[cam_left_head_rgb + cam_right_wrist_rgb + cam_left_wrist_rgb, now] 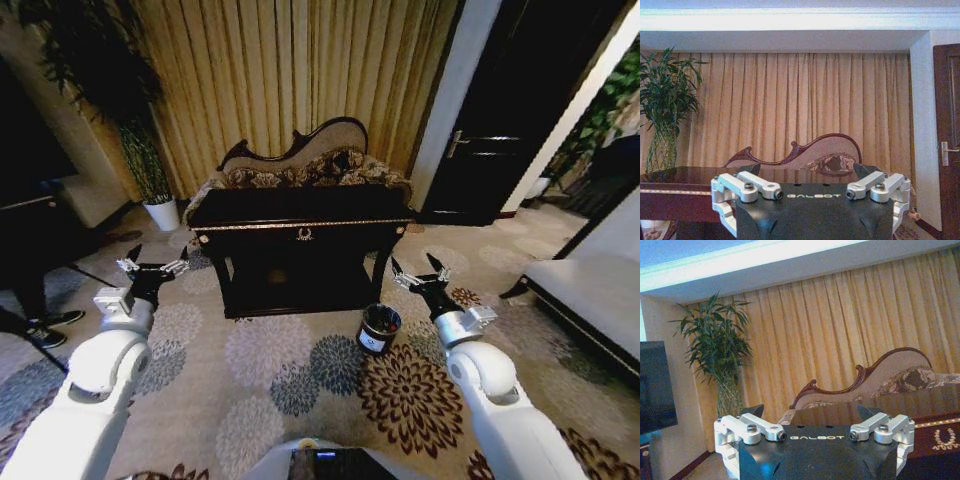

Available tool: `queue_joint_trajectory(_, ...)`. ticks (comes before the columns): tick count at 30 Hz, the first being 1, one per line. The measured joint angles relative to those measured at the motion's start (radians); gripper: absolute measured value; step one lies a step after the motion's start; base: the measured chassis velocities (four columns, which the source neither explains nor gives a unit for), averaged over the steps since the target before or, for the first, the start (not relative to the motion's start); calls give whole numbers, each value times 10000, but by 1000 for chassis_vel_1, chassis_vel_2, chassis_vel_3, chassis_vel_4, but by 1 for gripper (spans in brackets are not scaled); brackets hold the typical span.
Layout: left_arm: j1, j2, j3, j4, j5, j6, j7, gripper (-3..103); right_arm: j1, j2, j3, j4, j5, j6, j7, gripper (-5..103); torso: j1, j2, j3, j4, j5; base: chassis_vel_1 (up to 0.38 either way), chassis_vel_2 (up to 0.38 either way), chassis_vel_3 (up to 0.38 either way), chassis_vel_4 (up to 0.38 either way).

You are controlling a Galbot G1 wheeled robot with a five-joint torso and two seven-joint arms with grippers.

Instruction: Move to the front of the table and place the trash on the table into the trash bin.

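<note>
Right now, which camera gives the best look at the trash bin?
The head view. It shows the whole trash bin standing on the carpet by the table's front right leg, with its black liner and white label, beside the right gripper. The wrist views look higher, over the tabletop toward the sofa and curtains.

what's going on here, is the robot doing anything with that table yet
Not yet. The robot faces the dark table from a short way back, both arms raised in front of it. The left gripper hangs off the table's left end and the right gripper off its right end, fingers open and holding nothing. The trash bin stands on the carpet by the table's right leg, just below the right gripper. No trash can be made out on the tabletop.
</note>
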Motion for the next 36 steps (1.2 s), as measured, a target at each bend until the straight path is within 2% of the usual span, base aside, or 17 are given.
queue_joint_trajectory(13,38,-59,34,-1,46,-16,4,100,54,10,21,-137,15,58,0,100,1,0,0,0,-2,217,-228,-217,225)
queue_joint_trajectory(18,99,-133,40,-19,71,-48,12,100,82,107,32,-280,-278,378,0,100,-2,1,0,0,2,197,-164,-183,172)
queue_joint_trajectory(21,151,-184,37,-38,87,-68,22,100,80,161,24,-307,-336,429,0,100,-5,4,-3,1,-6,15,-24,-36,16)
queue_joint_trajectory(31,775,-538,-71,-369,298,-410,202,100,-239,296,-103,-602,-359,529,0,100,11,-7,6,0,5,0,0,0,0)
queue_joint_trajectory(33,903,-567,-102,-390,279,-514,207,100,-408,246,-128,-579,-273,469,2,100,7,-6,3,0,4,0,0,0,0)
queue_joint_trajectory(36,1345,-629,-134,-164,215,-993,286,100,-1046,151,-224,-48,61,-292,-1,100,0,1,-1,-1,-1,0,0,0,0)
